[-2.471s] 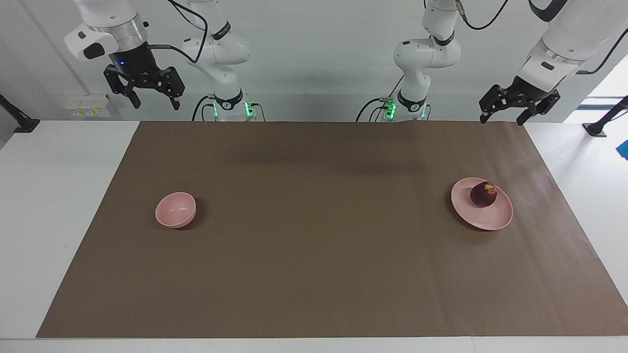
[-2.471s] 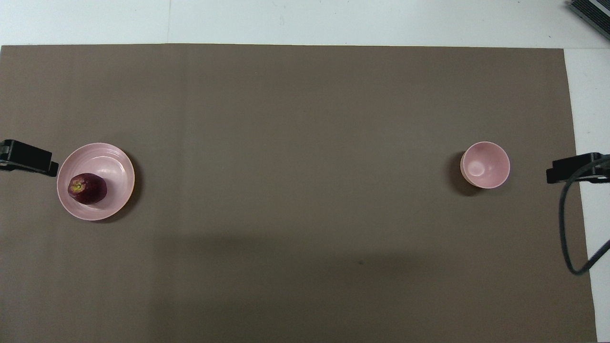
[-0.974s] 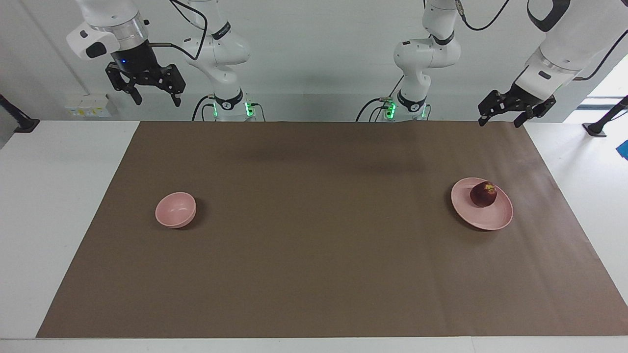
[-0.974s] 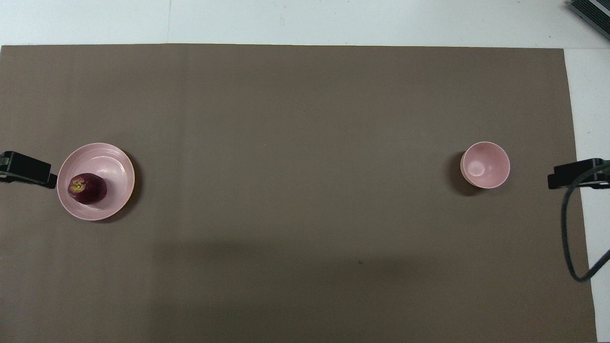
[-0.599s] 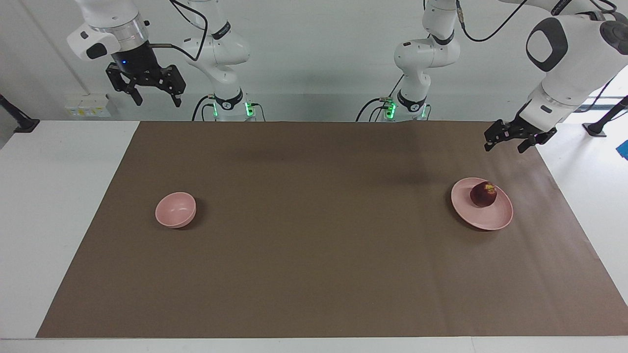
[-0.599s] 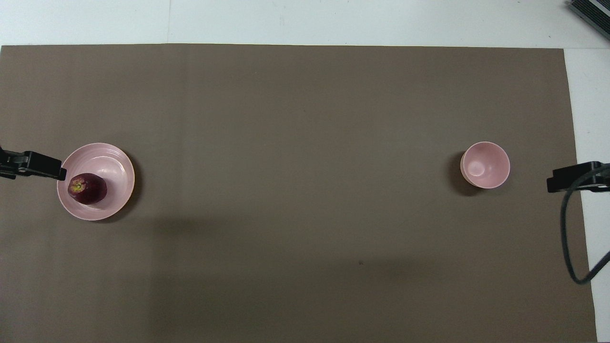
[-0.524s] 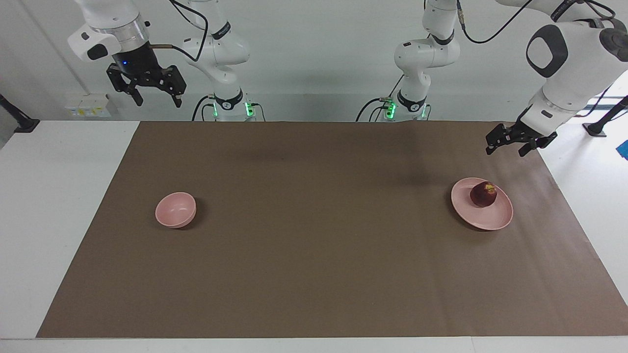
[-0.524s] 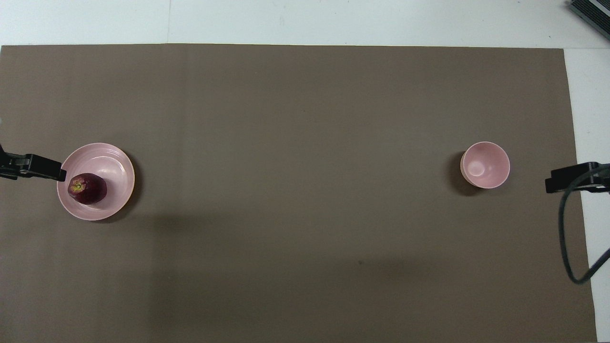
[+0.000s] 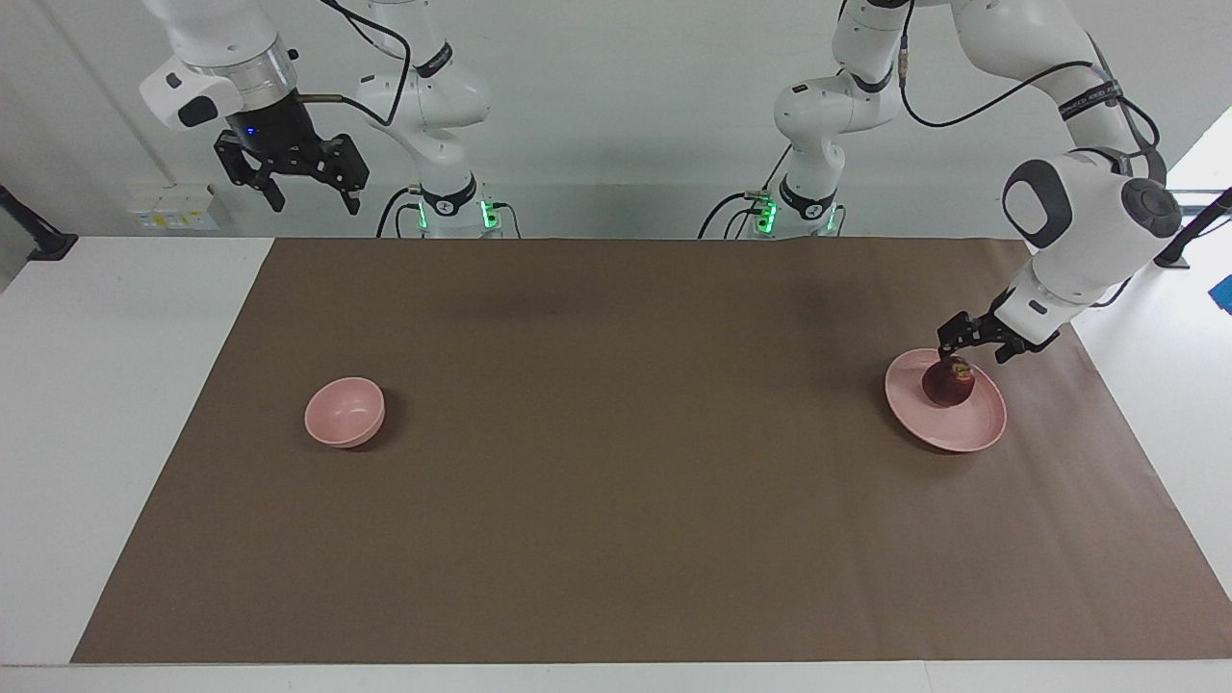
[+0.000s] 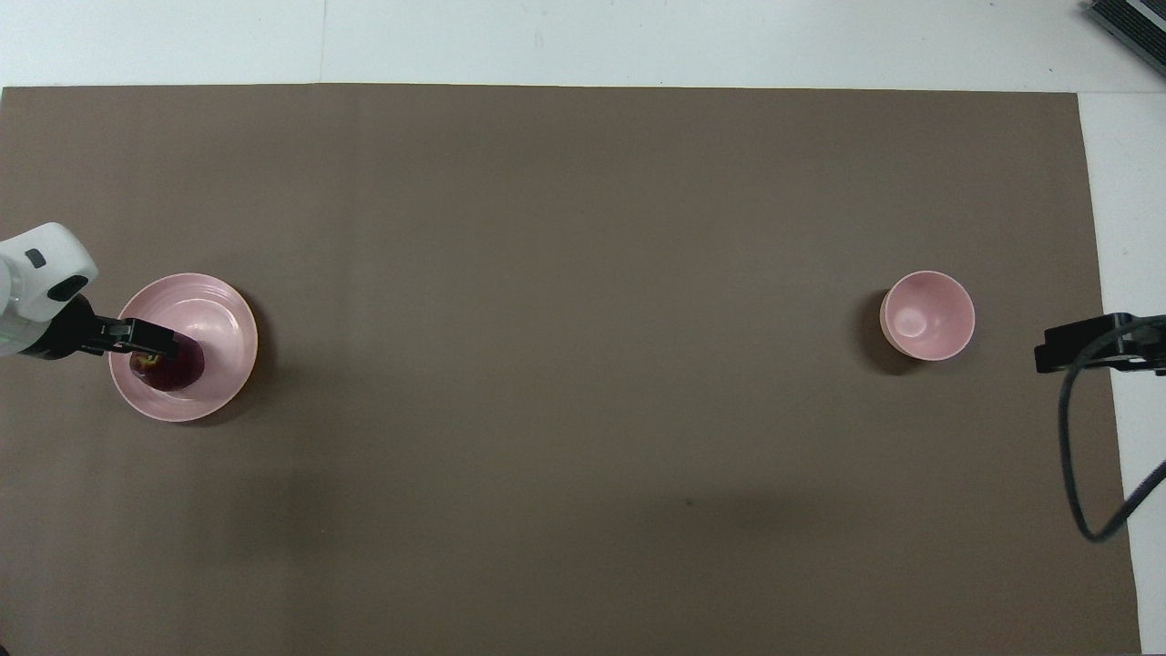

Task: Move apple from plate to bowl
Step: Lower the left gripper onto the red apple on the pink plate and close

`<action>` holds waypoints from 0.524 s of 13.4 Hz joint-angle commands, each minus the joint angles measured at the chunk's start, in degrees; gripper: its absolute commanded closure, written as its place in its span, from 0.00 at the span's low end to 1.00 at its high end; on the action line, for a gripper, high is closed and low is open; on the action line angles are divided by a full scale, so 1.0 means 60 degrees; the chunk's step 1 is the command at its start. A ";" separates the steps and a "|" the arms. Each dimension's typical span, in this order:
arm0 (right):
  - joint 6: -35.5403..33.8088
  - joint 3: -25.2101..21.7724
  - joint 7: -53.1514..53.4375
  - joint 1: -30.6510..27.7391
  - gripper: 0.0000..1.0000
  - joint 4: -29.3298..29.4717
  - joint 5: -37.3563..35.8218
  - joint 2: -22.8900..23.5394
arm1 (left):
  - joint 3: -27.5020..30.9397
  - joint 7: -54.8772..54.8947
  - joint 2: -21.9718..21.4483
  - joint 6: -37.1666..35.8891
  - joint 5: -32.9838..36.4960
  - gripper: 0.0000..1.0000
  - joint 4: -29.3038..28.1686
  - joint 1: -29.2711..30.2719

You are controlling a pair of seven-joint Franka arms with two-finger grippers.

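Observation:
The dark red apple lies on the pale pink plate at the left arm's end of the table. My left gripper hangs open low over the apple, one fingertip close by its top; whether it touches I cannot tell. From overhead the left gripper covers part of the apple on the plate. The small pink bowl stands empty at the right arm's end, also seen as the bowl from above. My right gripper waits open, raised high.
A brown mat covers most of the white table. A black cable loops down by the right gripper at the mat's edge. A dark object sits at the table's farthest corner.
My left arm has swung down from high above the table's edge to just over the apple on the plate. The right gripper has barely shifted. Apple, plate and bowl have not moved.

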 commanded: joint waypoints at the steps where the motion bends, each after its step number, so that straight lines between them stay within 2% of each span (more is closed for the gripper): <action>1: 0.0226 0.0049 -0.0045 -0.0080 0.00 -0.0287 0.0140 -0.0223 | -0.0072 0.0237 0.0205 0.1219 0.0058 0.00 -0.0819 0.0239; 7: 0.0226 0.0049 -0.0045 -0.0080 0.00 -0.0287 0.0125 -0.0223 | -0.0072 0.0076 0.0587 0.1809 0.0043 0.00 -0.1245 0.0239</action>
